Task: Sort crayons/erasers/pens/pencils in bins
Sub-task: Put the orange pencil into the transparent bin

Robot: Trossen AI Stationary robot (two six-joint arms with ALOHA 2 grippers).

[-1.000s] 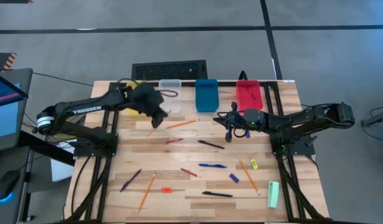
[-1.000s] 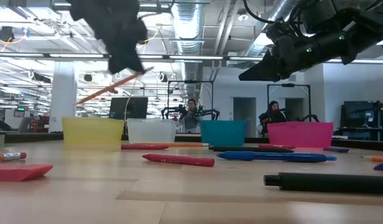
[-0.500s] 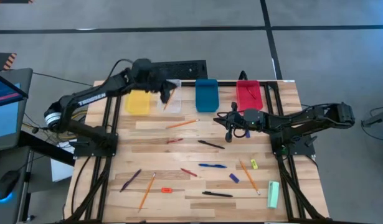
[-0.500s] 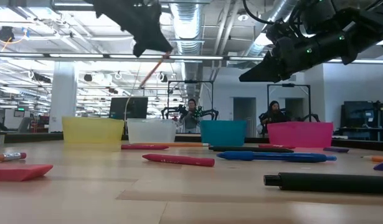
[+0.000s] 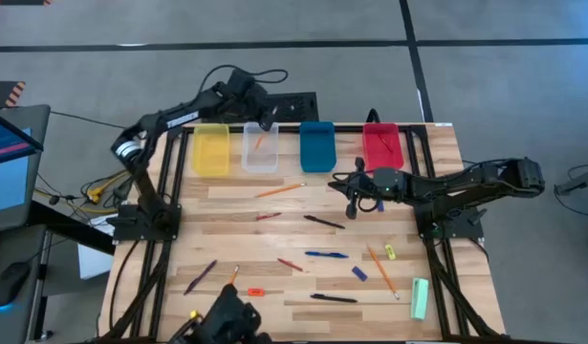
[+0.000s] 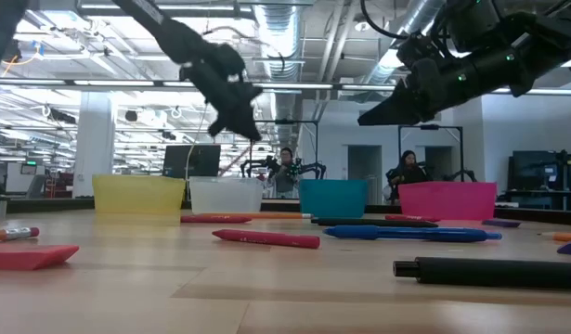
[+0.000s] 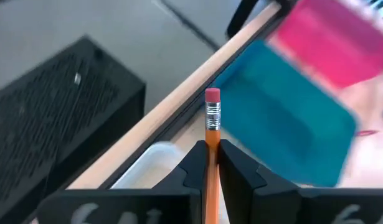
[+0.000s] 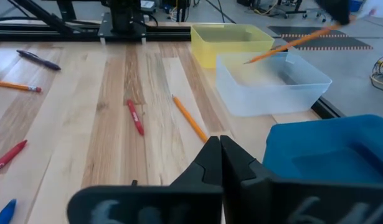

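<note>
Bins: yellow; clear; blue; red; orange pencil, pink-tipped.

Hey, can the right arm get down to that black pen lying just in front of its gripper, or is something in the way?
Probably yes. The right gripper hangs shut above the table, empty, and the black pen lies close by on bare wood with nothing over it. The left gripper is far off, at the clear bin.

Overhead camera looks down at a slant on the wooden slatted table; low camera sits at tabletop level facing the room; both wrist cameras share the clear plastic bin.
</note>
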